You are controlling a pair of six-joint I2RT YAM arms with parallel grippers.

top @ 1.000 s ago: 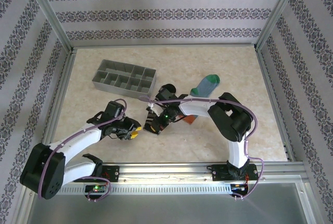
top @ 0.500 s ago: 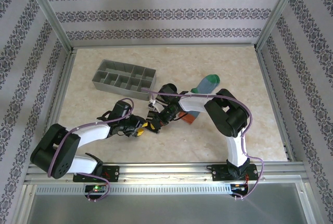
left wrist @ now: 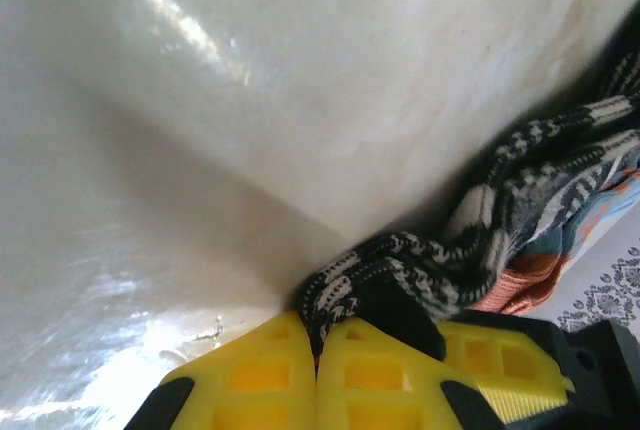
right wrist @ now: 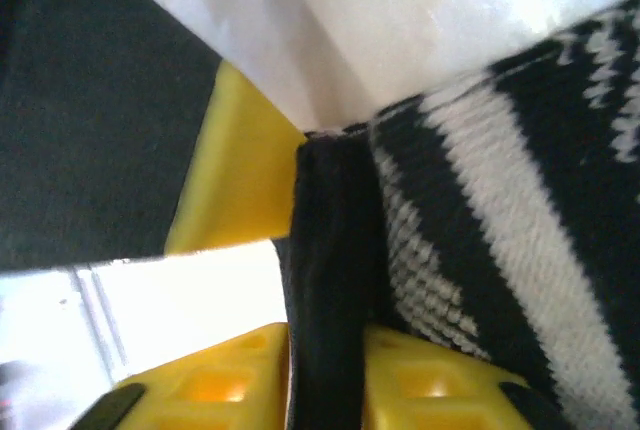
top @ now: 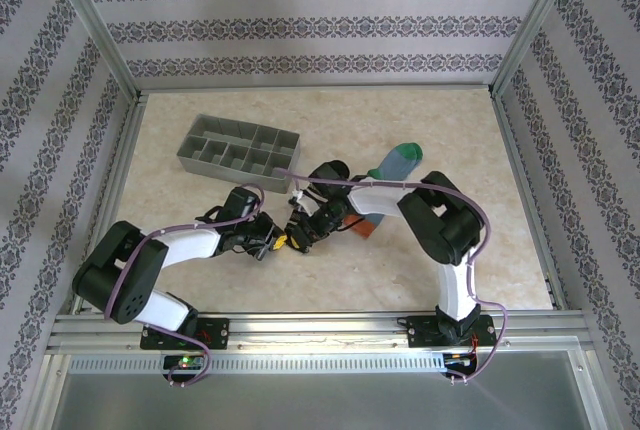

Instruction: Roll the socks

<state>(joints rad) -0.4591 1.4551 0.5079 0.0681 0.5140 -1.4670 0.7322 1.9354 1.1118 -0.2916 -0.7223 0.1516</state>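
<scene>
Socks are judged barely begun on: the striped sock [left wrist: 470, 240] is bunched near the middle of the bench [top: 480, 150], pinched at its edge by the left fingers [left wrist: 260, 370] and caught between the right fingers [right wrist: 430, 385], while the blue-grey sock [top: 397, 163] lies unrolled just to its right.

Grey tray [top: 240, 147] at far left
</scene>
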